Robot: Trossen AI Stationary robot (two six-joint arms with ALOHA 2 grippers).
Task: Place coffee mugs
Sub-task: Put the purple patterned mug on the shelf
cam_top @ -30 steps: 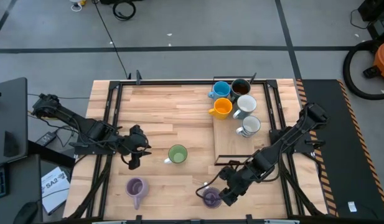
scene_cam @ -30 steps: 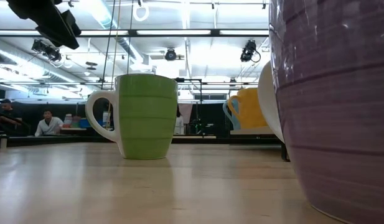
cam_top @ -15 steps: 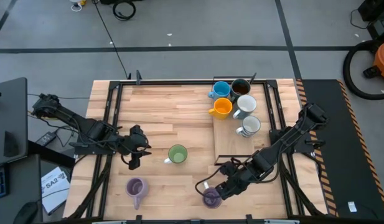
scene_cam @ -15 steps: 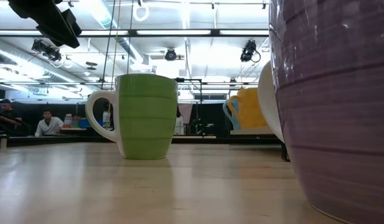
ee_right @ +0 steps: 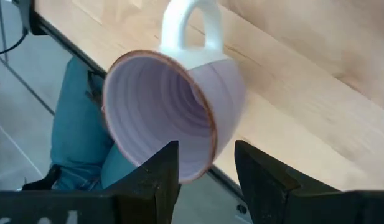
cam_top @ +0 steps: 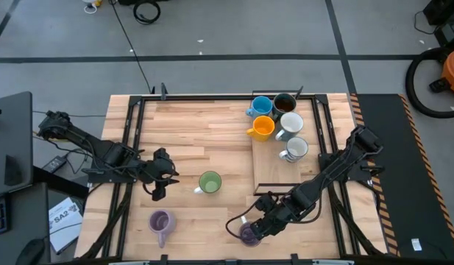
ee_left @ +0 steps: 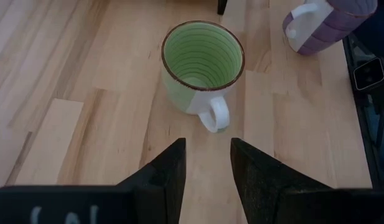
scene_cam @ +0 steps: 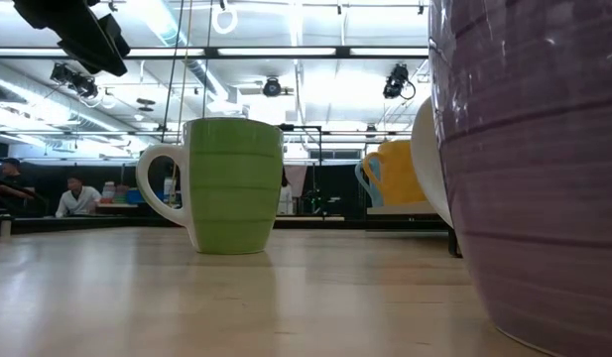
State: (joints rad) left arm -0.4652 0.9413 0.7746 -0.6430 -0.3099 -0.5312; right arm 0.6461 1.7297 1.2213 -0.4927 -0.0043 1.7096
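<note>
A purple mug (cam_top: pixel 249 235) (scene_cam: pixel 534 169) stands upright at the table's near edge. My right gripper (cam_top: pixel 253 229) (ee_right: pixel 206 168) is open right over it; both fingertips are still above the rim, on the side opposite the white handle (ee_right: pixel 187 25). A green mug (cam_top: pixel 210 182) (ee_left: pixel 201 65) stands mid-table with its handle (ee_left: pixel 214 116) turned toward my left gripper (cam_top: pixel 158 191) (ee_left: pixel 207 168), which is open and just to its left. A second purple mug (cam_top: pixel 161 221) stands near the front left. Blue (cam_top: pixel 261 107), dark brown (cam_top: pixel 284 103), orange (cam_top: pixel 263 128) and two white mugs (cam_top: pixel 292 136) stand grouped at the far right. My right gripper's fingers point toward the purple mug's wall (ee_right: pixel 207 146) from above, slanting in from the table's right, on the side opposite the handle. Neither finger touches the wall yet. The mug stands on its base on the table.
The grouped mugs stand on a lighter board (cam_top: pixel 274 173) with free room on its near half. Dark frame rails (cam_top: pixel 131 147) run along the table's sides. A person's leg in blue-green trousers (ee_right: pixel 73 137) shows beyond the near edge. People sit far back (scene_cam: pixel 75 196).
My right gripper has moved toward the table's left, from beside the near purple mug to over its rim. The mug has stayed where it was.
</note>
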